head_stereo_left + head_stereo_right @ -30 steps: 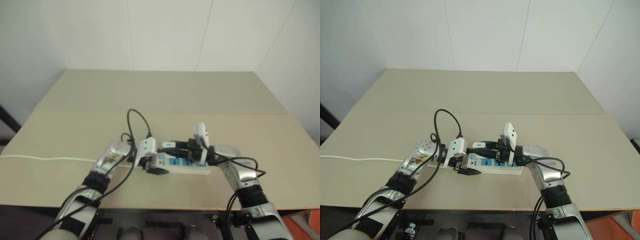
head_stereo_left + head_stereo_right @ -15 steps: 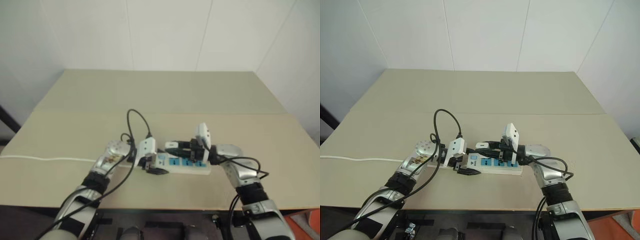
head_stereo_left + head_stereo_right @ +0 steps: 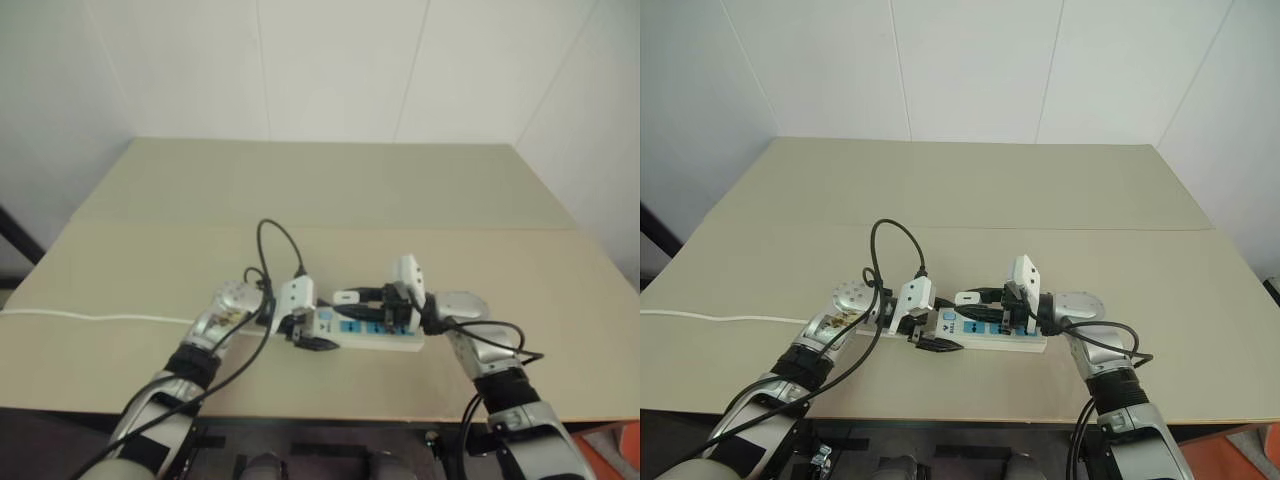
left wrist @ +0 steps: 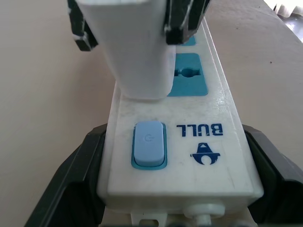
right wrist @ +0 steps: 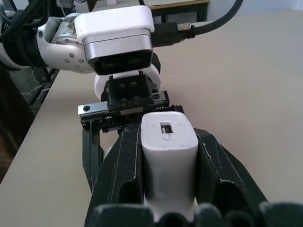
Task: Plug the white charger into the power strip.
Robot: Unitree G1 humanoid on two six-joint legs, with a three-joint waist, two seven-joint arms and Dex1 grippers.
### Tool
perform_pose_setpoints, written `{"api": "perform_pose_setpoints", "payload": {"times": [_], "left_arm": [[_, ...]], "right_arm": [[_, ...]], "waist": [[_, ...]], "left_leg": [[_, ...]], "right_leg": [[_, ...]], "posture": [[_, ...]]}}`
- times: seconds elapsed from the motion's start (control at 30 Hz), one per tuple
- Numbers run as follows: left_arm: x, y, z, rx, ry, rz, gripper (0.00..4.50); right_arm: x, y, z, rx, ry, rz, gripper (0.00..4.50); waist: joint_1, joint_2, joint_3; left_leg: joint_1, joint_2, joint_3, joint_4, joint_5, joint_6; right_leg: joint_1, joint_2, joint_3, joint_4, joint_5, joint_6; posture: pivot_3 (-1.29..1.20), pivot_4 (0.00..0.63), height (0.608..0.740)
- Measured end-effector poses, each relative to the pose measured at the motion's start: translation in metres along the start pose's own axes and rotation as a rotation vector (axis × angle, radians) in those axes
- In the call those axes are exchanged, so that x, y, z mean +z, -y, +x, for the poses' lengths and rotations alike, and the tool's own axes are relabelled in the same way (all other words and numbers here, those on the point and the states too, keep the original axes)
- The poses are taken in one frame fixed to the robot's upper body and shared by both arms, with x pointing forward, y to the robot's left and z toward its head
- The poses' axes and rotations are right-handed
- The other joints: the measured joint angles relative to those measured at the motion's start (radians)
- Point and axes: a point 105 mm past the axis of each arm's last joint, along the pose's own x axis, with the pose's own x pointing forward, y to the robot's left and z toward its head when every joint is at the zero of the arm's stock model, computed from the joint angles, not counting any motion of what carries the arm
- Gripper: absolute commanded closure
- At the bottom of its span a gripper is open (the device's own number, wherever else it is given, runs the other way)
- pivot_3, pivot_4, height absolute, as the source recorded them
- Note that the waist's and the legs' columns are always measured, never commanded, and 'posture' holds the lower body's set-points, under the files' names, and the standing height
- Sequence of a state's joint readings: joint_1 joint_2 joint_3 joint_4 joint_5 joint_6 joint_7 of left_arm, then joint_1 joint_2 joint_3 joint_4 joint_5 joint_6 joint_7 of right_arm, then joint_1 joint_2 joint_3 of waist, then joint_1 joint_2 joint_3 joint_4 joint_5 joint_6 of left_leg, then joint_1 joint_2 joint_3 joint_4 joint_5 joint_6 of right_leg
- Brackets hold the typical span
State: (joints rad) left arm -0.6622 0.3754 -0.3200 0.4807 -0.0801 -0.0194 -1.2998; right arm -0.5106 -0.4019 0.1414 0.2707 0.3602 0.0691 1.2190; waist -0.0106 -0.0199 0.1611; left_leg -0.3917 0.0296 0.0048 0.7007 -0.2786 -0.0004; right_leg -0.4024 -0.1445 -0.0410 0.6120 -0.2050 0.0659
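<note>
The power strip (image 3: 992,336) is seen lying along the near part of the table (image 3: 970,190), its left end clamped by the left gripper (image 4: 161,189). The white charger (image 5: 168,161) is grasped by the right gripper (image 5: 165,175), held at the strip's leftmost socket beside the power switch (image 4: 149,144).

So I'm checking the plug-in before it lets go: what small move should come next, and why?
Probably press the white charger straight down into its socket. The right gripper clamps it, standing on the power strip beside the switch, and the left gripper grips the strip's end. Whether the charger is fully seated cannot be told.
</note>
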Motion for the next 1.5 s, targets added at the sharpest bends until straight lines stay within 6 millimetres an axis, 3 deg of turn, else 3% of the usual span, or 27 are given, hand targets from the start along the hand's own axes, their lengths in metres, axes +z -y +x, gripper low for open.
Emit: {"api": "perform_pose_setpoints", "payload": {"times": [0.57, 1.07, 1.4, 1.5], "left_arm": [[0.001, 0.003, 0.008, -0.009, 0.002, 0.006, 1.18], [-0.005, 0.002, 0.001, 0.005, -0.007, -0.020, 1.18], [-0.006, 0.002, -0.001, 0.009, -0.009, -0.027, 1.18], [-0.006, 0.002, -0.001, 0.009, -0.009, -0.026, 1.18]], "right_arm": [[-0.010, -0.003, -0.024, 0.009, -0.071, -0.022, 3.37], [-0.011, -0.001, -0.005, 0.043, -0.114, -0.009, 3.37], [-0.015, -0.002, -0.004, 0.049, -0.121, 0.007, 3.37], [-0.020, -0.004, -0.005, 0.058, -0.152, 0.008, 2.41]], "waist": [[0.021, 0.000, 0.000], [0.002, 0.000, 0.000], [-0.002, 0.000, -0.001], [-0.002, 0.000, -0.002]], "left_leg": [[0.006, 0.000, 0.000, 0.000, 0.000, 0.000], [0.016, 0.000, 0.000, -0.003, 0.000, 0.000], [0.019, 0.000, 0.000, -0.006, 0.000, 0.000], [0.019, 0.000, 0.000, -0.006, 0.000, 0.000]], "right_leg": [[0.008, 0.000, 0.000, -0.002, -0.001, 0.001], [0.014, 0.000, 0.000, -0.002, -0.001, 0.000], [0.015, 0.000, 0.001, -0.002, -0.003, -0.001], [0.015, 0.000, 0.001, -0.002, -0.003, -0.001]], "posture": [[0.00, 0.150, 0.740], [0.00, 0.150, 0.740], [0.00, 0.150, 0.740], [0.00, 0.150, 0.740]]}}
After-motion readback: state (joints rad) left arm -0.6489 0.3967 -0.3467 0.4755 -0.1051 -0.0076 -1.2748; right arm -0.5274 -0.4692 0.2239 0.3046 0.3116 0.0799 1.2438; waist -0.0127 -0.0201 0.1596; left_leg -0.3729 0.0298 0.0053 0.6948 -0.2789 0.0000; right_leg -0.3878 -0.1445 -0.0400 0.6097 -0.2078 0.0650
